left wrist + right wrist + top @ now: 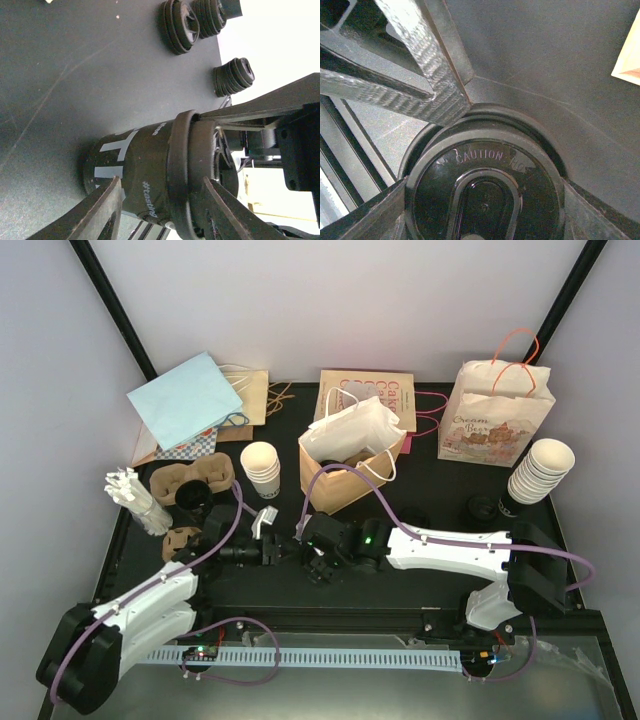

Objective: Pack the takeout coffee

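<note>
Paper bag (pixel 340 485) and cup stack (pixel 262 466) crowd behind; near table (pixel 385 592) seems passable.

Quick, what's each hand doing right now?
Left hand: part open against the black coffee cup.
Right hand: closed on the black lid, which sits on the cup.

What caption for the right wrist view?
Right gripper clamps a round black plastic lid embossed CAUTION, seen face-on.
</note>
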Tool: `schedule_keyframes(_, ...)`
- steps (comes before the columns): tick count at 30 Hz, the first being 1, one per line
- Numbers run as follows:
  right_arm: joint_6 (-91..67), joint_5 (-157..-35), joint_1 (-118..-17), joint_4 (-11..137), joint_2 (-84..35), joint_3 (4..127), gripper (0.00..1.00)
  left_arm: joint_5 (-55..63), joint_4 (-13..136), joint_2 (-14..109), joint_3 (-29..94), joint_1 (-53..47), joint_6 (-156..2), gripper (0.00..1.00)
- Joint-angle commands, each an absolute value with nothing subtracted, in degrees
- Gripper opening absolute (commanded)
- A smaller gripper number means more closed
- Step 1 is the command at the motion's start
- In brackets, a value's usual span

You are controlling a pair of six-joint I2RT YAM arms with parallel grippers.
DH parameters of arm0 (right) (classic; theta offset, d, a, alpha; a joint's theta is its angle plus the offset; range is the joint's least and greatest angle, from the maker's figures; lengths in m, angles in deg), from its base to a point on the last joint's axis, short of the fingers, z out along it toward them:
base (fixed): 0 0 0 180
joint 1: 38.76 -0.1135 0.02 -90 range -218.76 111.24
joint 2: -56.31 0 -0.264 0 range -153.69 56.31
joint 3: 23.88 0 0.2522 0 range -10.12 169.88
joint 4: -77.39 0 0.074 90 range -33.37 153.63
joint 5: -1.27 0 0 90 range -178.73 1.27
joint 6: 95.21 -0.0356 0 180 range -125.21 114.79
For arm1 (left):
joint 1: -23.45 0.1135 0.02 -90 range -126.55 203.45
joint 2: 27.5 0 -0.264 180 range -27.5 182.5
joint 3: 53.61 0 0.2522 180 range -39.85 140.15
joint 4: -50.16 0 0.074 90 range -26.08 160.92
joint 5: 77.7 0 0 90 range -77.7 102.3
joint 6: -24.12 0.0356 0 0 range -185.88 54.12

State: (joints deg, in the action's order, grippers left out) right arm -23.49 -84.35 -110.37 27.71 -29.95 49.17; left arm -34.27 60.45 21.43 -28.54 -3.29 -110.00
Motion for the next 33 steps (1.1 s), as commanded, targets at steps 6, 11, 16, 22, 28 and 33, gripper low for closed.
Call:
schedule_keyframes(6, -25.2, -92.7, -111.5, 17.1, -35.5, 44.6, 0.74, -34.3, 64.5, 28.4, -27.2, -3.6, -106.6, 0.37)
schedule_keyframes(11, -25.4, -92.8, -111.5, 17.1, -35.6, 44.5, 0.74, -33.9, 68.8, 31.4, -25.8, -3.7, -104.3, 0.27)
schedule_keyframes(16, -25.7, -92.9, -111.6, 17.2, -36.3, 44.5, 0.74, -30.4, 75.8, 32.6, -24.0, -3.7, -101.0, 0.28)
schedule_keyframes(22, -26.1, -94.2, -112.1, 17.2, -37.3, 44.0, 0.74, -29.5, 78.8, 36.5, -23.7, -3.7, -100.9, 0.24)
schedule_keyframes(28, -26.4, -97.3, -112.1, 16.2, -37.7, 43.3, 0.73, -29.1, 82.5, 37.1, -24.1, -3.8, -102.2, 0.20)
schedule_keyframes(33, -27.6, -96.6, -112.1, 15.7, -37.4, 43.0, 0.73, -30.3, 82.8, 36.5, -23.7, -3.8, -101.8, 0.21)
